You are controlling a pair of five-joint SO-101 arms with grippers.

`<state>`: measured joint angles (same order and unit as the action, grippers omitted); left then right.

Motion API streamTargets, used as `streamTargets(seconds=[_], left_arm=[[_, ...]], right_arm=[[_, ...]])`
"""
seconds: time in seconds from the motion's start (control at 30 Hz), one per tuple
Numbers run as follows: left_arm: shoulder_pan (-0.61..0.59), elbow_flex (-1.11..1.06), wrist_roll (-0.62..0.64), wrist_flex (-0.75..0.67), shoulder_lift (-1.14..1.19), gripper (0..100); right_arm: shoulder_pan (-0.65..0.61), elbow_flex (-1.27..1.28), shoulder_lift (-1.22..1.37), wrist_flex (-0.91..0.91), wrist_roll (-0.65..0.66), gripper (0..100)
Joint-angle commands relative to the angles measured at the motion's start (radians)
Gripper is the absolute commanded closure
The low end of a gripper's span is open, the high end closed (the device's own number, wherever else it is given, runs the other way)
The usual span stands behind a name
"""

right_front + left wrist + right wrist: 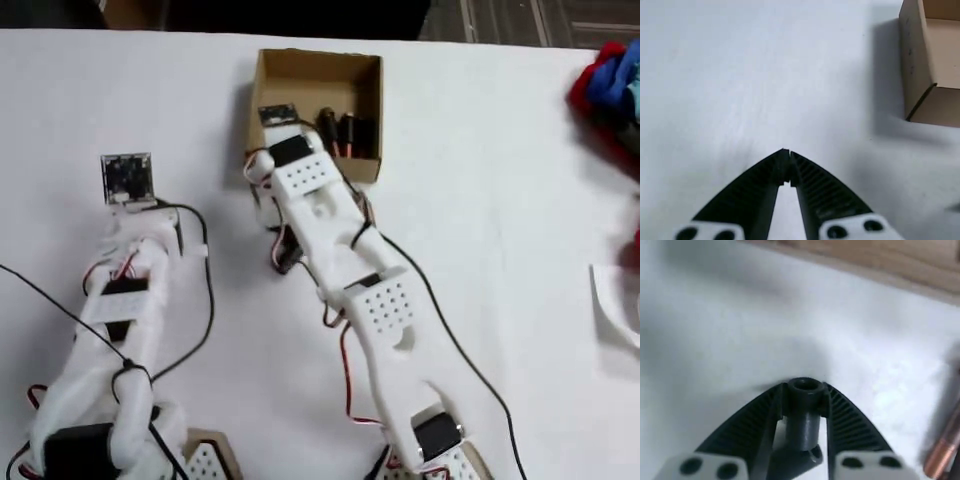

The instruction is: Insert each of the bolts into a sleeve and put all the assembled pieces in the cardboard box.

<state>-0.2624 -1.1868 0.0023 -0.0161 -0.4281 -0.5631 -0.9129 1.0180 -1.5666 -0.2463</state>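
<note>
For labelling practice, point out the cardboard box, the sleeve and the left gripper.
cardboard box [320, 72], high view, far wall.
sleeve [804, 426], right wrist view, side wall.
left gripper [786, 153], left wrist view, between fingertips.

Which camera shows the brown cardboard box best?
The high view: the brown cardboard box shows nearly whole from above, dark pieces inside. The left wrist view catches one corner; the right wrist view, a brown strip, likely its wall.

A big white table [520, 200] is lying flat and is taking up most of the room. At its far right edge, a soft-looking heap of red and blue stuff [608, 80] is sitting. Nearer along that same edge, a white curved thing [612, 312] is poking in. Behind the table, a dark floor [500, 18] is showing.
</note>
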Motion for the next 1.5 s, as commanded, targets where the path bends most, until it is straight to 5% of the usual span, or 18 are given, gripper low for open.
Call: streamTargets(seconds=[0.0,0.4,0.67,1.0,1.17,1.47], left_arm=[[-0.008,0.048,0.006,-0.023,-0.003,97],[-0.008,0.048,0.006,-0.023,-0.003,97],[-0.008,0.048,0.006,-0.023,-0.003,97],[-0.008,0.048,0.006,-0.023,-0.003,97],[-0.009,0.048,0.006,-0.023,-0.003,97],[-0.009,0.053,0.006,-0.002,-0.003,97]], right_arm=[[-0.001,0.011,0.002,-0.039,-0.003,82.4],[0.004,-0.023,0.01,-0.097,-0.002,78.8],[0.021,-0.028,0.01,-0.076,-0.002,96.2],[0.021,-0.028,0.012,-0.067,-0.002,80.3],[0.025,-0.028,0.012,-0.067,-0.002,99.1],[0.047,-0.175,-0.058,-0.113,0.089,97.9]])
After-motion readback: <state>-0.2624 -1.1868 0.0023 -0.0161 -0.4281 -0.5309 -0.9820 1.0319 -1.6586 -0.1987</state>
